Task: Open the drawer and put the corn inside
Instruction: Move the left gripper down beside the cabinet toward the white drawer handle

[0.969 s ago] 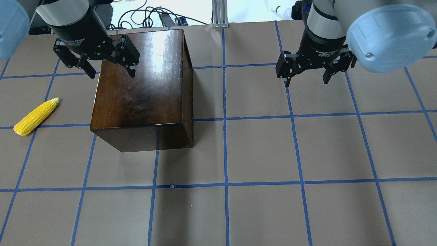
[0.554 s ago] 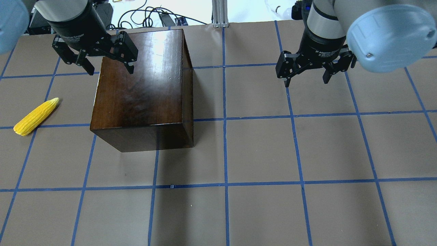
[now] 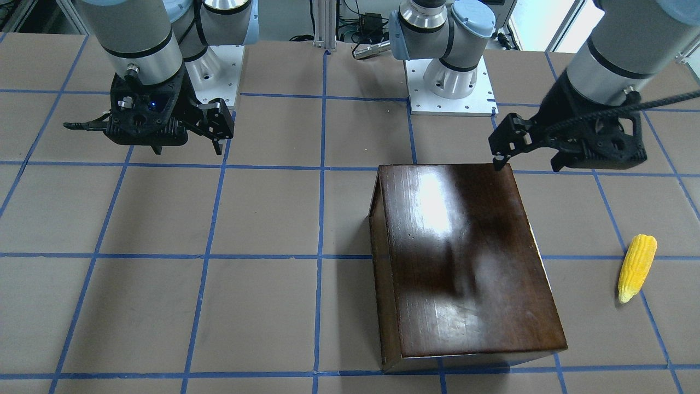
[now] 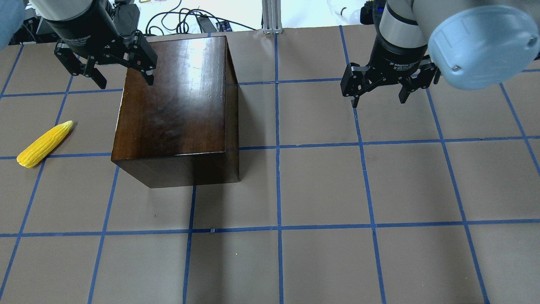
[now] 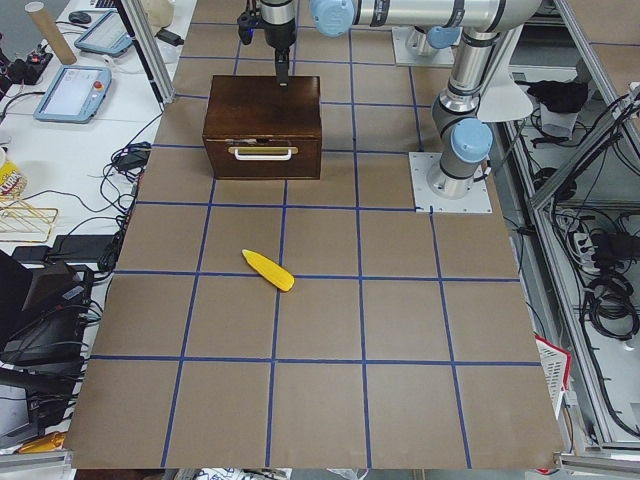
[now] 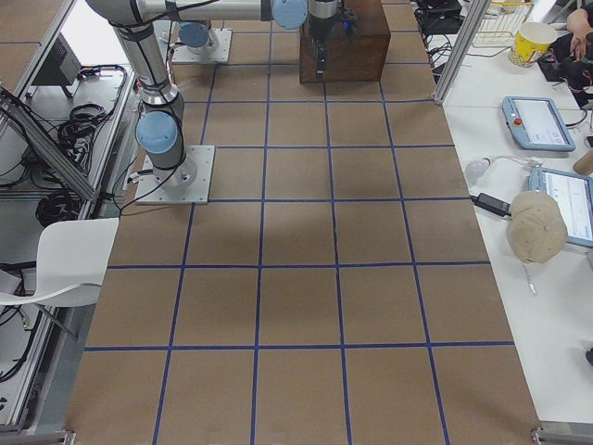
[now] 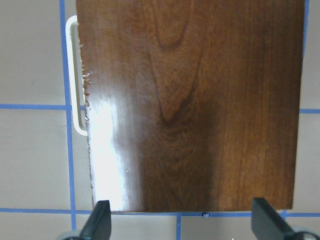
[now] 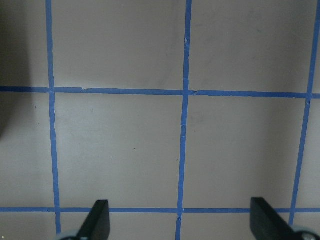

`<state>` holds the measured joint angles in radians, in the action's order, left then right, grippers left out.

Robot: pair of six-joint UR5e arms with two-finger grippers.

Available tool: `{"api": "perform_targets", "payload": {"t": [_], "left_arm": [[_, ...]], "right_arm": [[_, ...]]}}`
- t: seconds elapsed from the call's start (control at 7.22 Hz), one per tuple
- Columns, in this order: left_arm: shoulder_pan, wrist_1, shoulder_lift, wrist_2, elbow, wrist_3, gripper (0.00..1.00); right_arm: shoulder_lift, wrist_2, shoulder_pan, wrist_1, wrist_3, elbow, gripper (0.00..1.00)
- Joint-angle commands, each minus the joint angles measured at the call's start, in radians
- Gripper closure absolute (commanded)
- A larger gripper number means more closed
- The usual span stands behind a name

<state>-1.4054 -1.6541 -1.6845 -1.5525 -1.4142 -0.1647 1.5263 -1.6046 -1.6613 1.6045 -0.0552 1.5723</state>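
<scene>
The glossy dark-brown wooden box (image 4: 177,109) stands on the table's left half. Its drawer (image 5: 262,158) is shut; the front panel with a pale handle (image 7: 75,75) faces the robot's left. The yellow corn (image 4: 44,144) lies on the table left of the box, but right of it in the front-facing view (image 3: 636,267). My left gripper (image 4: 126,83) is open and empty, above the box's far left corner, its fingertips (image 7: 97,225) showing in the wrist view. My right gripper (image 4: 378,101) is open and empty over bare table at the far right.
The brown table (image 4: 320,190) carries a blue tape grid. The arms' base plates (image 3: 451,82) sit at the robot's side. An aluminium post (image 4: 272,17) and cables (image 4: 198,21) lie beyond the far edge.
My left gripper has moved left and toward the table's far edge, from over the box's top to its far left corner. The right arm, box and corn have not moved.
</scene>
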Motion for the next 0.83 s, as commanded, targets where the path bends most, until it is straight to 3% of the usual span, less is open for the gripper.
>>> {"api": "perform_targets", "payload": {"t": [0.0,0.69], "left_arm": [[0.144,0.014,-0.059,0.020,-0.012,-0.213,0.00],[0.232,0.157,-0.187,0.064,-0.052,-0.355,0.00]], "right_arm": [[0.000,0.000,0.000,0.000,0.000,0.000,0.00],[0.000,0.000,0.000,0.000,0.000,0.000,0.00]]}}
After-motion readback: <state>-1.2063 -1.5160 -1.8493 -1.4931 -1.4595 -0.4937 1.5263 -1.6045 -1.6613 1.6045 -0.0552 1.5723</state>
